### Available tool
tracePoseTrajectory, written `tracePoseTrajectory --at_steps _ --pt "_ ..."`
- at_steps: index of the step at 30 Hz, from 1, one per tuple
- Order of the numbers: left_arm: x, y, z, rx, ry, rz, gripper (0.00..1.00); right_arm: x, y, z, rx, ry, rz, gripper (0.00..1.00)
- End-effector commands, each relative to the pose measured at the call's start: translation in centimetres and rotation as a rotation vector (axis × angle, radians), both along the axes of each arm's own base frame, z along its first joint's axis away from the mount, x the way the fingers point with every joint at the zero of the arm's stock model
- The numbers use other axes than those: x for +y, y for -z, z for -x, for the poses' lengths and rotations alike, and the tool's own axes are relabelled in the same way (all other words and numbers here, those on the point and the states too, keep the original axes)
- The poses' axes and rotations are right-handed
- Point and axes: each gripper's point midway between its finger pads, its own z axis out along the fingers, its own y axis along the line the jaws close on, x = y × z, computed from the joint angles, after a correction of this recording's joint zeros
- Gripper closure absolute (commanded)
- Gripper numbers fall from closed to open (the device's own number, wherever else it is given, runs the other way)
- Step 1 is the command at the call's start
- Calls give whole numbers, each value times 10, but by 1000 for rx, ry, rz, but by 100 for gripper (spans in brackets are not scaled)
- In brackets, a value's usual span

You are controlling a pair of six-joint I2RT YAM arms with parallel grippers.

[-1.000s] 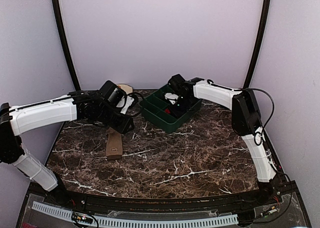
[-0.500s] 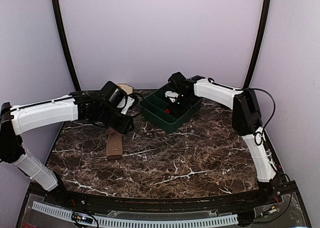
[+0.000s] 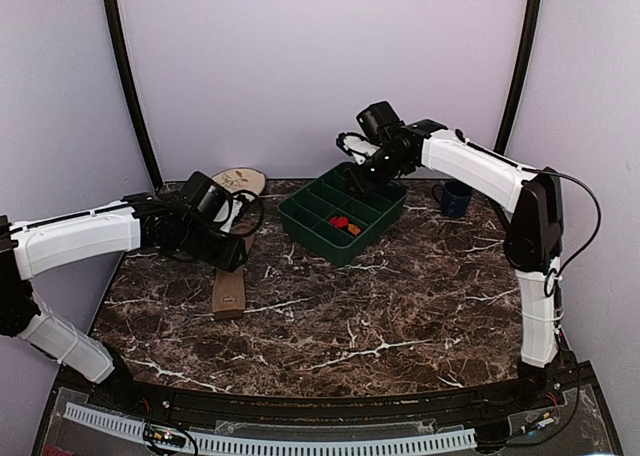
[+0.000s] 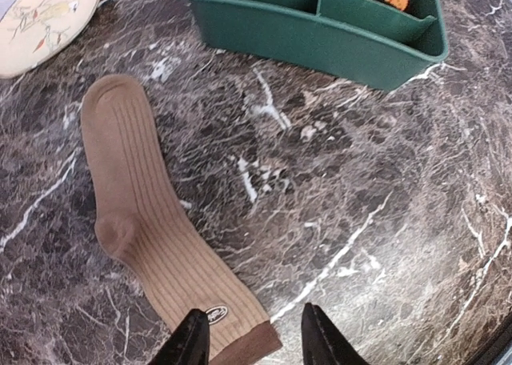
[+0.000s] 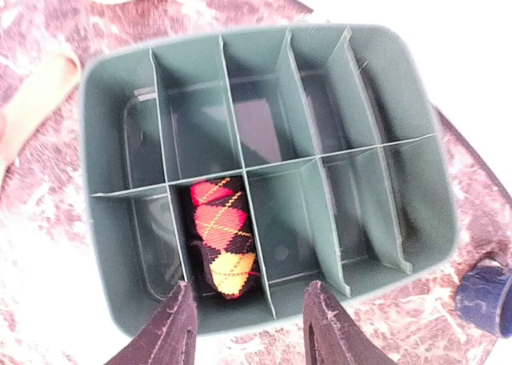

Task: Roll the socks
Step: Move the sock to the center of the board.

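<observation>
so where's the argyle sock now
The black argyle sock lies in a compartment of the green divided tray, back centre in the top view, under the right gripper.

Top external: fixed, high at near edge, facing back wall point(image 3: 320, 66), whole desk point(image 3: 380, 316) in frame. Left wrist: close, tilted down over desk. Right wrist: straight down, near. All three share green tray point(image 3: 325, 241) holding argyle sock point(image 3: 341, 223).
</observation>
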Motion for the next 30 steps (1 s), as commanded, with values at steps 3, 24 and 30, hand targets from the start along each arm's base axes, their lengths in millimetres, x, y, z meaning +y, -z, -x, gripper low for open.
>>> tracePoseTrajectory --at_steps 3,24,30 --pt "35 43 21 95 -168 -24 57 19 -27 23 -96 -43 -43 55" --pt "52 129 28 266 -377 -90 64 82 -37 134 -170 -206 -72 55" --pt "50 141 50 341 -404 -76 67 69 -41 137 -181 -197 -48 55"
